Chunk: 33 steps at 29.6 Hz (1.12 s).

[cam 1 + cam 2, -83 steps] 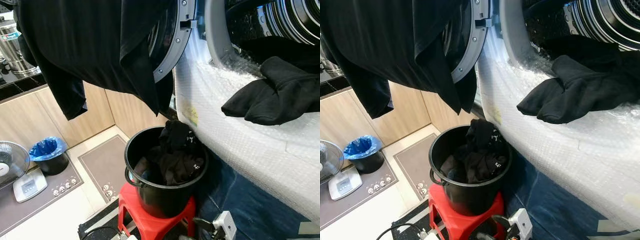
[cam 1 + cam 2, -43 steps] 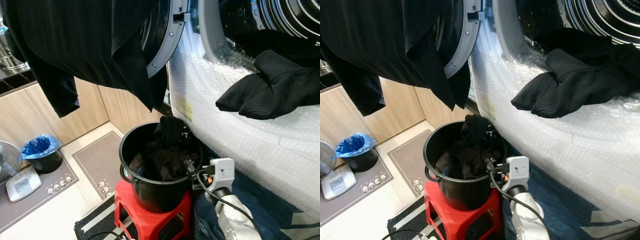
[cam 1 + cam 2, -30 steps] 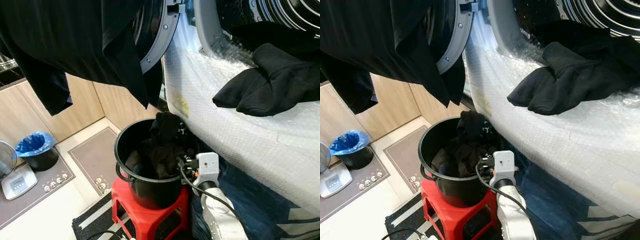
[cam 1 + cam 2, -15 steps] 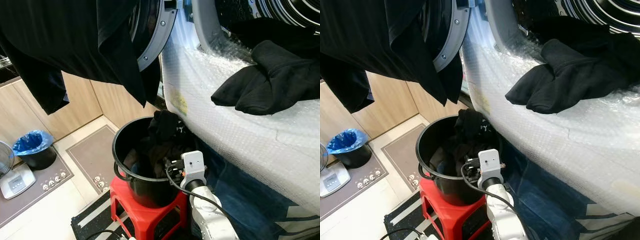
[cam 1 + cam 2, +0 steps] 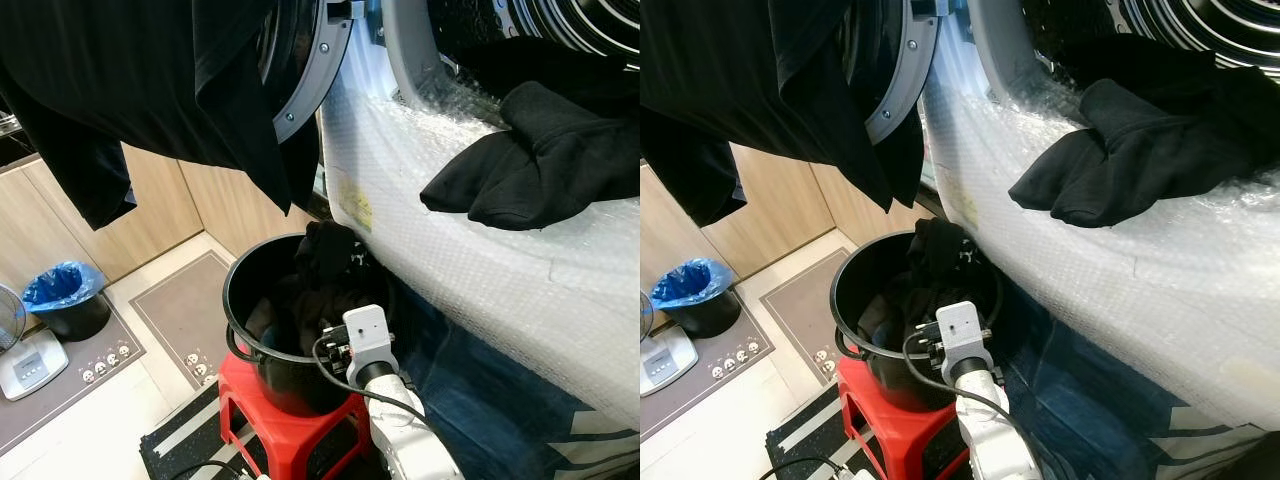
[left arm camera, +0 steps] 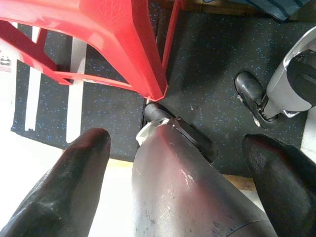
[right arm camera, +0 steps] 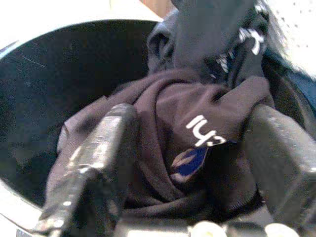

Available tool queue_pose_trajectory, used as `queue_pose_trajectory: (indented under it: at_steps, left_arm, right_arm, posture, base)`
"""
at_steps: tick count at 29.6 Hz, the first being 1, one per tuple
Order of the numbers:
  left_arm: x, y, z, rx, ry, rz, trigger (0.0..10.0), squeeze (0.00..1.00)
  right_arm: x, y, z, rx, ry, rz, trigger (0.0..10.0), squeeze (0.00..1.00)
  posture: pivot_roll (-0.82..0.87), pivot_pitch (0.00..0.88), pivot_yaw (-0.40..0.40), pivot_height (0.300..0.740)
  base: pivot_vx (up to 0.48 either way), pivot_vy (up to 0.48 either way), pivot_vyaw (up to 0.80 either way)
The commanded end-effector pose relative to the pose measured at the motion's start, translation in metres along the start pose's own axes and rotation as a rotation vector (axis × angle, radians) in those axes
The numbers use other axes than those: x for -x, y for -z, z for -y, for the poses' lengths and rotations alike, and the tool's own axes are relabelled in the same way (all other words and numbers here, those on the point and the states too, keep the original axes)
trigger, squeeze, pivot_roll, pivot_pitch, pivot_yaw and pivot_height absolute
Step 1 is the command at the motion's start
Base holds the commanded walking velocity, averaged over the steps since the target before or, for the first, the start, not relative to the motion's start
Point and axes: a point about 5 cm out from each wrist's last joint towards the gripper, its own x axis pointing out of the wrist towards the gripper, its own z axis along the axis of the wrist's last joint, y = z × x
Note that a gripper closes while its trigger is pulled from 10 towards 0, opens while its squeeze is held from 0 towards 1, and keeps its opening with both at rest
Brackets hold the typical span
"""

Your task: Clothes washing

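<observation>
Dark clothes (image 7: 197, 133) in the black bucket (image 5: 245, 340), now reached by the right hand (image 7: 187, 197), fingers spread wide, approaching from 5 o'clock, ready to grasp.

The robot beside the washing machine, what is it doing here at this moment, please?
It is doing laundry. Its right gripper reaches over the rim of a black bucket that stands on a red stool, with its fingers open around the dark clothes inside; nothing is gripped yet. Another black garment lies at the mouth of the washing machine, and a black shirt hangs over its open door. The left gripper hangs low near the floor, open and empty.
</observation>
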Motion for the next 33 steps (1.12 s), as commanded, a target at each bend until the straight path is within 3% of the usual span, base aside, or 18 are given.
queue_pose_trajectory:
  at_steps: [1,20,23,33]
  left_arm:
    - [0.004,0.021,0.009,0.016,0.028,-0.075,10.0,0.00]
    - [0.004,0.020,0.008,0.016,0.026,-0.075,10.0,0.00]
    - [0.004,0.019,0.007,0.019,0.022,-0.073,10.0,0.00]
    - [0.004,0.020,0.006,0.017,0.020,-0.074,10.0,0.00]
  right_arm:
    - [-0.001,-0.005,-0.017,-0.005,-0.032,0.018,0.0,0.00]
    - [-0.006,-0.004,-0.019,0.030,0.030,-0.014,0.0,0.00]
    - [-0.008,0.005,-0.018,0.079,0.040,-0.103,0.0,0.00]
    - [-0.010,0.001,-0.017,0.091,0.034,-0.113,0.0,0.00]
  posture:
    - [-0.02,0.111,0.040,0.740]
    - [-0.02,0.114,0.044,0.740]
    - [-0.02,0.114,0.044,0.740]
    - [-0.02,0.114,0.046,0.740]
  base:
    - [0.000,0.000,0.00]
    - [0.000,0.000,0.00]
    - [0.000,0.000,0.00]
    - [0.000,0.000,0.00]
